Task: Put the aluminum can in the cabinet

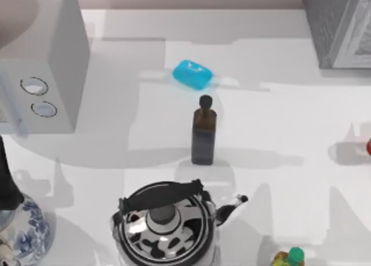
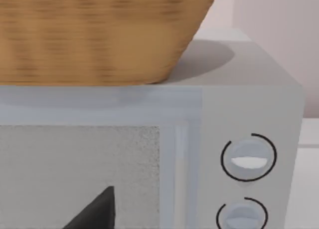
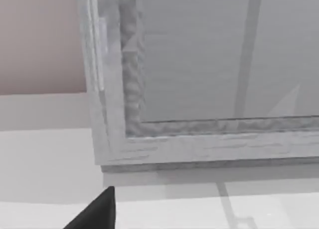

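At bench's right edge, can [image 1: 368,145] sits untouched below closed cabinet [image 1: 339,22]; end effector states unreadable.

cabinet [image 3: 209,89]: pale framed panel front close ahead, its lower frame corner at my 8 o'clock | table [image 3: 45,159]: white, under cabinet | my right fingertip [image 3: 99,211]: dark, at 7 o'clock

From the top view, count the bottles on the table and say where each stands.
2. The dark brown bottle stands upright near the table's middle, behind the kettle. The small yellow green-capped bottle sits at the near edge, right of the kettle, partly cut off. More may lie beyond view.
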### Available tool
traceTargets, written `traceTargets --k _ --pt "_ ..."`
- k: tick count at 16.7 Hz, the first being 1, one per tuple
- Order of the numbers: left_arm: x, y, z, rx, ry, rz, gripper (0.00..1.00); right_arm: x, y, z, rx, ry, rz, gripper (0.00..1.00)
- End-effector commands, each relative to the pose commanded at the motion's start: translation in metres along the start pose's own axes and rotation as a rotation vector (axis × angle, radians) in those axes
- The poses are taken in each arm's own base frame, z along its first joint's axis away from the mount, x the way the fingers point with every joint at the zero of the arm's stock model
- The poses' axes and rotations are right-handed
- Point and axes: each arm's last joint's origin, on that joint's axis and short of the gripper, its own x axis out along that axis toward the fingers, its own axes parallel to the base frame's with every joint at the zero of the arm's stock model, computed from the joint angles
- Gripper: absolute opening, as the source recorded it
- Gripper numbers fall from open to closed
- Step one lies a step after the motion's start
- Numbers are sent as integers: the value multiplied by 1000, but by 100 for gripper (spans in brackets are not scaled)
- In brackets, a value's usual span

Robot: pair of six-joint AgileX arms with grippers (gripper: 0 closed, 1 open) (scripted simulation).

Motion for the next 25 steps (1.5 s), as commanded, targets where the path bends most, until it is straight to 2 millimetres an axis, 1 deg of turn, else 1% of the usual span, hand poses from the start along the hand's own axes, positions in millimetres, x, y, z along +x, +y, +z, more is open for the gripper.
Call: traceTargets --k 2,5,8,11,14,20,22,25 --pt "0 0 0 0 0 0 100 21 1 -9 -5 84 -1 100" --pt "0 0 0 0 0 0 100 44 3 -30 -17 218 11 100" --pt "0 0 0 0 0 0 100 56 6 -52 -24 335 34 100" --pt "0 0 0 0 0 0 100 59 8 -66 -24 415 60 100" --pt "0 0 0 0 0 0 100 59 9 -71 -21 440 74 100" --pt "0 0 0 0 0 0 100 62 9 -70 -21 437 72 100" --pt "0 0 0 0 0 0 100 73 10 -68 -21 433 74 100" --pt "0 0 0 0 0 0 100 99 12 -70 -21 436 74 100"
